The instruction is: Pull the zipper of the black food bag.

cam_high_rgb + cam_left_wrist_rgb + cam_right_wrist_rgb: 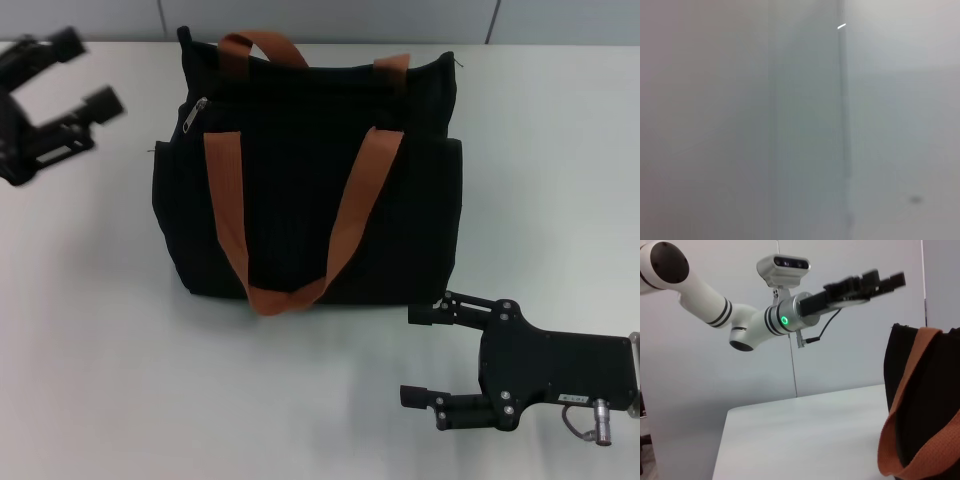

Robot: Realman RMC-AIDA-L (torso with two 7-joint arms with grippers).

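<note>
Two claws are in view, both well apart from the zipper [194, 112]. The black food bag [300, 180] stands upright on the white counter [120, 350], its orange-brown straps [228, 210] draped down the near face. The silver pull tab appears to sit at the bag's upper left corner, though it is small. The left claw [82, 72] hangs raised to the bag's left, fingers spread wide. The right claw [418, 355] rests low near the bag's lower right corner, fingers wide apart, gripping nothing.
</note>
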